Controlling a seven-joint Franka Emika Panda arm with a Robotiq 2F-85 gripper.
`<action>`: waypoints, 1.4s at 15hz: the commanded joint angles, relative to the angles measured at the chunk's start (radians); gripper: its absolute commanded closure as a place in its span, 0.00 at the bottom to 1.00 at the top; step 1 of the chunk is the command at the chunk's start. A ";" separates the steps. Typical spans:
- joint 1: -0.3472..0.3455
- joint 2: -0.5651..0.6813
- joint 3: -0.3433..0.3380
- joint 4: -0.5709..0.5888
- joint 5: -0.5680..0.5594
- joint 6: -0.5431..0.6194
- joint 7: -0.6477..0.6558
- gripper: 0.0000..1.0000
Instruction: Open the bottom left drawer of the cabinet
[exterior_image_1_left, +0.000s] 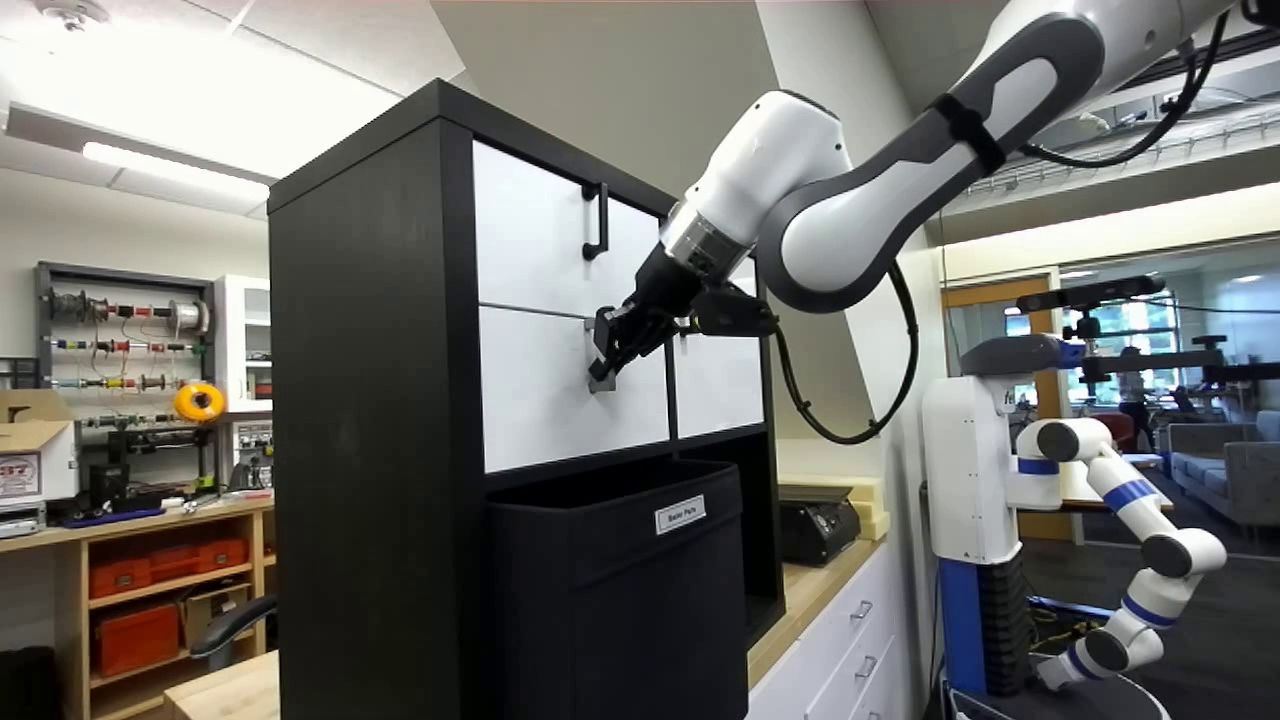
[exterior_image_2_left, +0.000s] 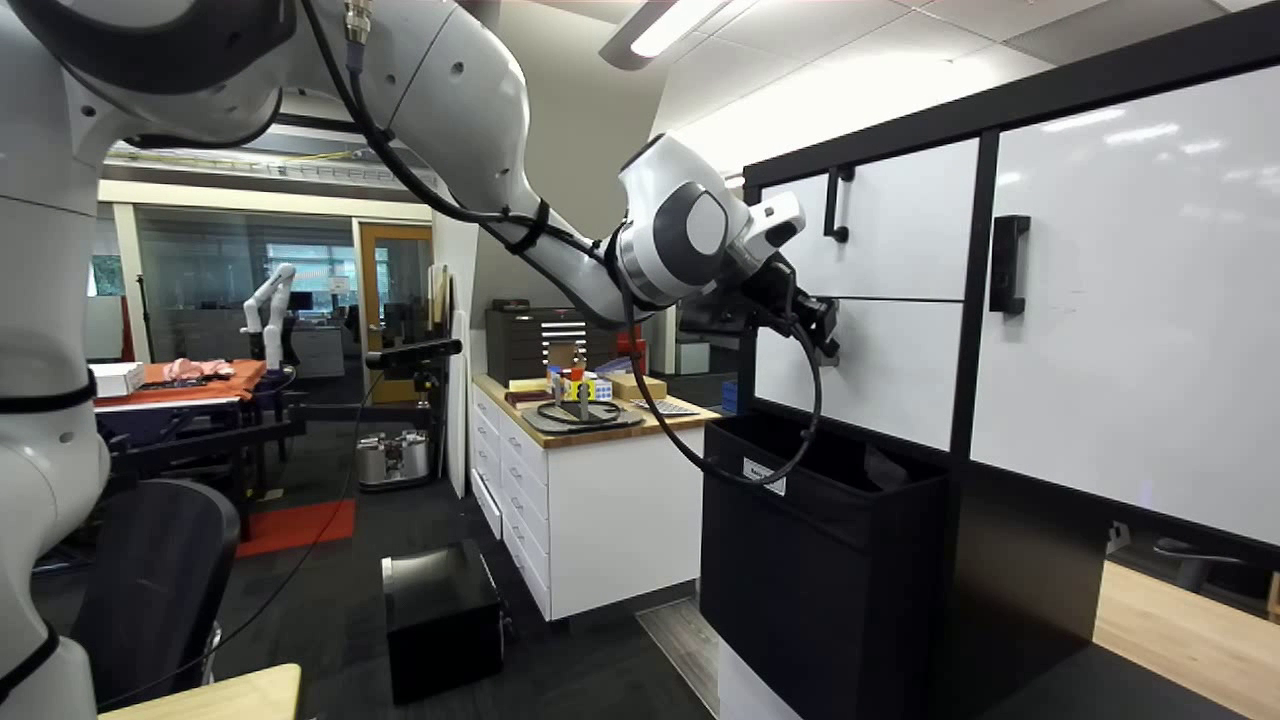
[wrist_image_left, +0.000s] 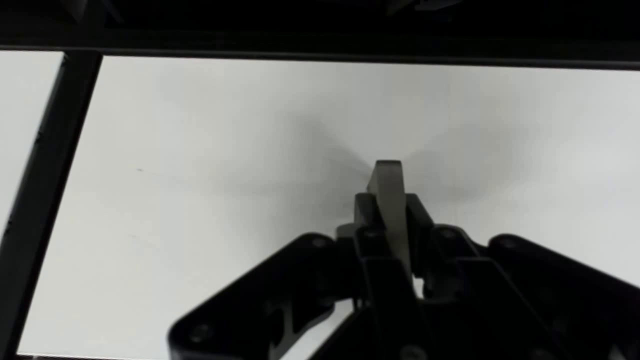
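I have the gripper (wrist_image_left: 391, 207) clamped across the handle (wrist_image_left: 389, 175) of the btm L drawer (exterior_image_1_left: 548, 400), flush in the cabinet (exterior_image_1_left: 360, 400) under the upper white front (exterior_image_1_left: 530, 232); prob. held so a straight pull opens it.

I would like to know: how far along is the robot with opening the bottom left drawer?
Done: the tool is in place around the gray handle of the bottom left drawer.
In hand: the grip; the wrist view shows the tool shut on the handle from both sides.
Left: the pull; in an exterior view the drawer looks flush with the white front above, so it seems not yet opened.
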 joint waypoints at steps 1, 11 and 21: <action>0.004 0.003 -0.013 0.012 -0.024 0.014 0.010 0.95; 0.019 -0.052 -0.020 -0.066 -0.060 -0.020 0.041 0.95; 0.008 -0.149 -0.017 -0.207 -0.132 -0.025 0.108 0.95</action>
